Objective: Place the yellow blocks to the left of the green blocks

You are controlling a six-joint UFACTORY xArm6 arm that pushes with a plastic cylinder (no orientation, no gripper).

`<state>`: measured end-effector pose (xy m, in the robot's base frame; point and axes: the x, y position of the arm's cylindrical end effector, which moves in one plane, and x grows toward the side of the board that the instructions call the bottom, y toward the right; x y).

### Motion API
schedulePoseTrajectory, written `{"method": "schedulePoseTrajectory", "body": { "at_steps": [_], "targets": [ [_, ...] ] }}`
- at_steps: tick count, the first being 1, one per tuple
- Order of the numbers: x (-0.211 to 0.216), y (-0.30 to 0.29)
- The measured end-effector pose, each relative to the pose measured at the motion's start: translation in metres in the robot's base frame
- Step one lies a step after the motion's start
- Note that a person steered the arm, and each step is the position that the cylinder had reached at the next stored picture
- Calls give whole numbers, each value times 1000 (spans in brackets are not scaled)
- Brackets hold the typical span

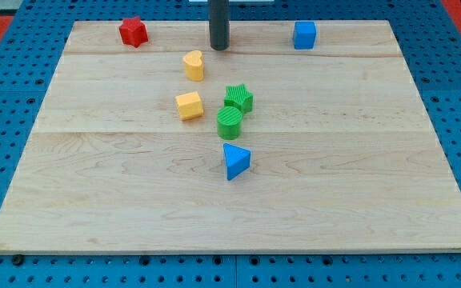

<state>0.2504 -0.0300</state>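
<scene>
A yellow rounded block sits near the view's top centre. A yellow cube lies below it. A green star block and a green cylinder touch each other just to the right of the lower yellow block. My tip rests on the board near the top edge, up and to the right of the upper yellow block, a short gap away from it.
A red star block sits at the top left. A blue cube sits at the top right. A blue triangular block lies below the green cylinder. The wooden board lies on a blue pegboard surface.
</scene>
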Motion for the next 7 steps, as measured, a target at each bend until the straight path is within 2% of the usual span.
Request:
{"method": "schedulePoseTrajectory", "body": {
  "at_steps": [1, 4, 7],
  "targets": [
    [26, -31],
    [92, -20],
    [71, -13]
  ]
}}
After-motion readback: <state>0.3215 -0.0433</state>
